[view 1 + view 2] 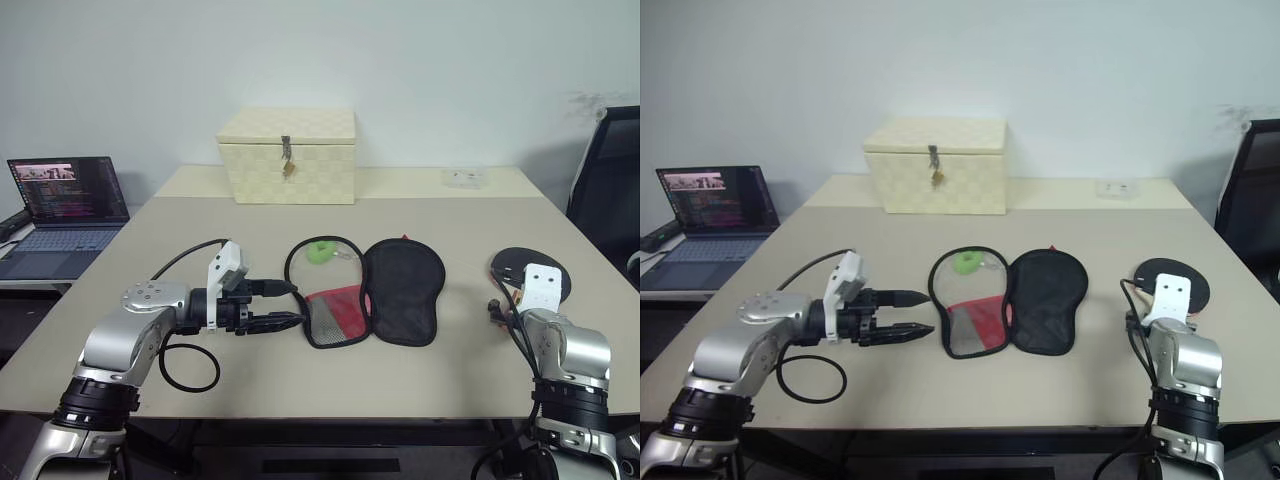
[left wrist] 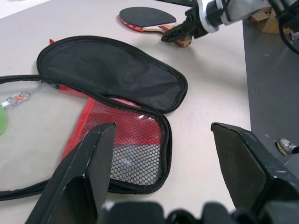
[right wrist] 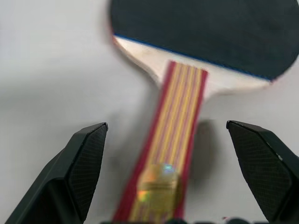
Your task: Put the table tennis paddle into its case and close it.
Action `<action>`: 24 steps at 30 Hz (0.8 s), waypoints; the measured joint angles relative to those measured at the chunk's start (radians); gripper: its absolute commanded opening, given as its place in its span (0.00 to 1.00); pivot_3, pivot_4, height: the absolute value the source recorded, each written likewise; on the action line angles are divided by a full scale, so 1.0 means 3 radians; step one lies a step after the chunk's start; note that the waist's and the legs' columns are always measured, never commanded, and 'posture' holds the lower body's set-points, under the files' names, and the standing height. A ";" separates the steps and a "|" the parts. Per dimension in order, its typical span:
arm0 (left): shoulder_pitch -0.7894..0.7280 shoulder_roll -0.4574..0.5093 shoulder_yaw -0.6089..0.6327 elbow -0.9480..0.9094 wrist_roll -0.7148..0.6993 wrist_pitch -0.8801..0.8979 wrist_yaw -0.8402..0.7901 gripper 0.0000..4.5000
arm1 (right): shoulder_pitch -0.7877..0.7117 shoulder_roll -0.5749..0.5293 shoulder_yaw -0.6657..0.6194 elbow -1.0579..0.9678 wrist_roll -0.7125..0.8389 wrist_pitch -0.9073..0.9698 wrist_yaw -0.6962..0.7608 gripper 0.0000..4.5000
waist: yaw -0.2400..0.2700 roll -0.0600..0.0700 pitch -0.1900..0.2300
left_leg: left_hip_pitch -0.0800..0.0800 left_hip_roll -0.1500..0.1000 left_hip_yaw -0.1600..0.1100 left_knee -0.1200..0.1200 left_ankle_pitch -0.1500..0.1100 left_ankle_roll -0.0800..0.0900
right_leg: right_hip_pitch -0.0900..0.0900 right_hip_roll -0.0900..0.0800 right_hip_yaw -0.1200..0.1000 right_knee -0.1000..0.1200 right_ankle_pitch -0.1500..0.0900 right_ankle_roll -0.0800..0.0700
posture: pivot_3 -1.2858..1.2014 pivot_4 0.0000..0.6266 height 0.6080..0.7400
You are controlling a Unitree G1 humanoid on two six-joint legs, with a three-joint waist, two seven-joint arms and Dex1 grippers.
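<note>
Black right gripper (image 3: 166, 177) (jaws wide) straddles paddle handle (image 3: 175, 140).

The table tennis paddle (image 3: 187, 88) has a matt black rubber face, a pale bare-wood blade and a wooden handle striped red and yellow, with a shiny foil sticker near its end. The case (image 2: 112, 74) is soft matt black cloth edged with zip teeth, with a red fabric part under grey open mesh. The table (image 1: 300, 380) looks smooth, matt and beige. The cream box (image 1: 288, 155) has a woven, chequered surface and a metal latch. The right gripper's fingers (image 3: 77, 172) are matt black with finely textured pads.
</note>
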 measured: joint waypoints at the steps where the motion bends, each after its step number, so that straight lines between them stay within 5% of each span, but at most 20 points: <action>1: 0.0000 -0.0006 0.0000 0.0000 0.0001 -0.0001 0.0000 0.79 | -0.0048 -0.0017 0.0001 0.0092 0.0000 -0.0053 0.0003 1.00 | -0.0007 0.0000 0.0000 | 0.0001 -0.0001 0.0002 0.0000 0.0000 0.0001 | 0.0000 0.0000 0.0001 0.0002 0.0000 0.0000 | 0.52 0.24 1.00; 10: 0.0002 -0.0011 0.0002 -0.0001 0.0006 -0.0005 0.0012 0.79 | -0.0393 -0.0339 0.0046 0.1013 -0.0001 -0.0551 0.0111 1.00 | -0.0023 0.0000 0.0000 | 0.0012 -0.0003 0.0009 0.0001 0.0003 0.0004 | 0.0003 0.0001 0.0009 0.0015 0.0000 0.0000 | 0.52 0.24 1.00; 14: 0.0019 -0.0011 0.0005 -0.0007 0.0006 -0.0005 0.0021 0.79 | -0.0488 -0.0381 0.0075 0.1205 0.0013 -0.0597 0.0164 0.81 | -0.0030 -0.0001 -0.0001 | 0.0017 -0.0001 0.0012 0.0000 0.0003 0.0004 | 0.0005 0.0001 0.0013 0.0018 0.0000 0.0000 | 0.52 0.24 1.00; 22: 0.0073 -0.0009 0.0065 -0.0033 0.0005 0.0002 0.0042 0.79 | -0.0507 -0.0321 0.0072 0.1210 0.0077 -0.0594 0.0131 0.25 | -0.0024 -0.0002 -0.0001 | 0.0018 -0.0003 0.0011 0.0001 0.0004 0.0005 | 0.0008 0.0001 0.0012 0.0019 0.0000 0.0001 | 0.52 0.24 1.00; 24: 0.0082 -0.0009 0.0070 -0.0042 0.0005 0.0002 0.0055 0.79 | -0.0497 -0.0311 0.0076 0.1188 0.0081 -0.0601 0.0114 0.24 | -0.0024 -0.0002 -0.0001 | 0.0018 -0.0003 0.0011 0.0001 0.0004 0.0005 | 0.0008 0.0001 0.0012 0.0018 -0.0001 0.0001 | 0.52 0.24 1.00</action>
